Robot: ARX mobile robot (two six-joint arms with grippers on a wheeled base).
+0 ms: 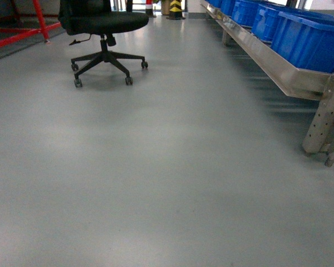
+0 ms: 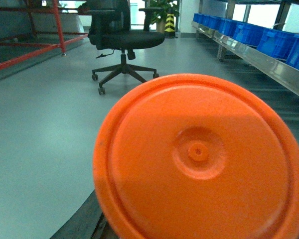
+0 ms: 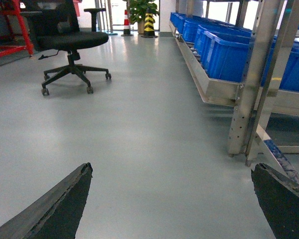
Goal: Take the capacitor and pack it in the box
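Head view: a grey floor (image 1: 156, 183) fills most of the frame. A black office chair (image 1: 103, 33) on castors stands at upper left, with a red metal frame (image 1: 22, 30) behind it at the far upper left edge. Along the upper right runs a steel rack (image 1: 278, 69) carrying blue bins (image 1: 309, 39), its perforated leg at the right edge. Neither arm appears in this view.

Left wrist view: an orange disc (image 2: 202, 164) with a raised rim and a small central boss fills the lower centre and right of the frame, hiding most of the left gripper; whether the claw is spread or closed cannot be told, but it most likely holds the disc. The chair shows at upper centre.

Right wrist view: the two dark fingers (image 3: 55, 209) of the right gripper (image 3: 172, 209) sit at lower left and lower right, set wide apart with only bare floor between them; nothing is held. The rack and bins occupy the upper right; a potted plant (image 3: 142, 10) and a striped yellow-black post (image 3: 149, 25) stand at top centre.

The box and the capacitor appear in no view.
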